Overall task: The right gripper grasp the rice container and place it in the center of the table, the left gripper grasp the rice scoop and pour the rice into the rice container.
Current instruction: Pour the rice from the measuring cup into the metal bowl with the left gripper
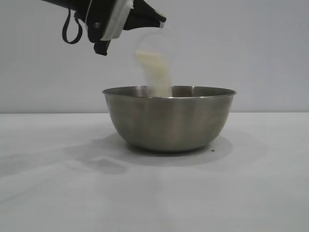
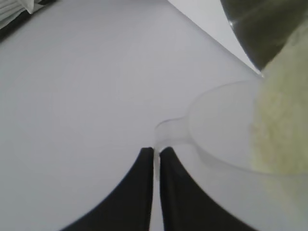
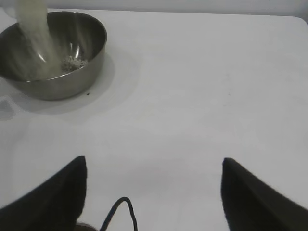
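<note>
Black fingers of the left pincer [image 2: 156,163] press together on the rice scoop's [image 2: 226,127] loop handle, tipping it above the rice container [image 1: 169,118]; rice [image 1: 155,72] streams from it into the bowl on the worktop [image 1: 251,183]. Well apart, the right pincer [image 3: 154,192] hangs spread, holding nothing.

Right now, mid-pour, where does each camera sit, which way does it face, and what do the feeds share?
Exterior view: level with the table, facing the steel rice container; left gripper tips the rice scoop above it.
Left wrist view: behind the shut left gripper, which pinches the scoop's handle; rice spills toward the container.
Right wrist view: parked back, looking across the table; open right gripper in the foreground, container far off.
Shared: all three show the container and falling rice.
</note>
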